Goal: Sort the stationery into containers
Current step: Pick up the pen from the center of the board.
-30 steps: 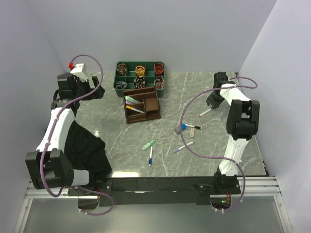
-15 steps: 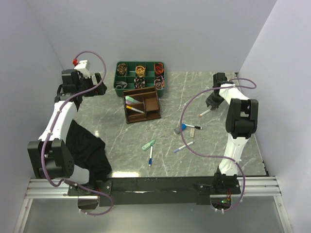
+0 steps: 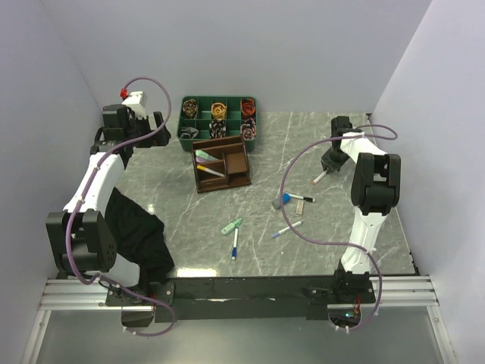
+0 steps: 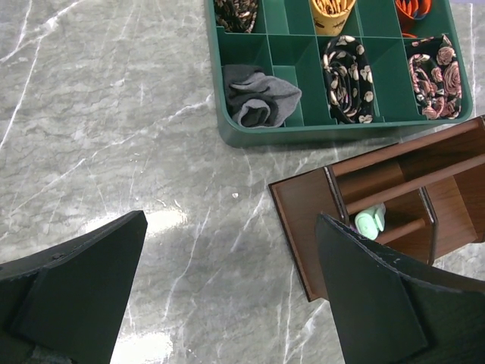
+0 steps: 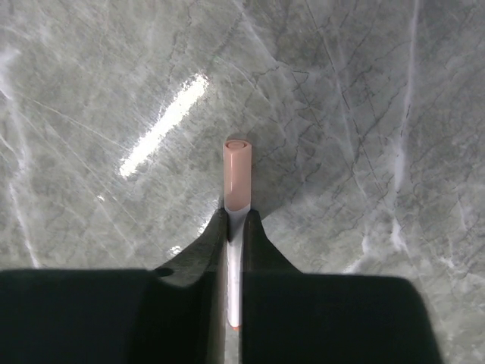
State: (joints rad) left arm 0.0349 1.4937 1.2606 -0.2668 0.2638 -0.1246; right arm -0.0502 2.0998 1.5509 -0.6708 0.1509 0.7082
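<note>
Your right gripper (image 5: 235,221) has just clamped onto the pink-capped pen (image 5: 236,171), cap jutting ahead of it, so lift now; your left gripper (image 4: 231,227) gapes wide, empty.

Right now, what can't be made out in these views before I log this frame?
Right wrist: pink-capped pen; the right gripper hides most of its barrel, so lift-off from the table is unclear.
Left wrist: brown organiser; cut by the frame edge and the left gripper's finger.
Top: any lettering on the organiser's pens too small to read.
</note>
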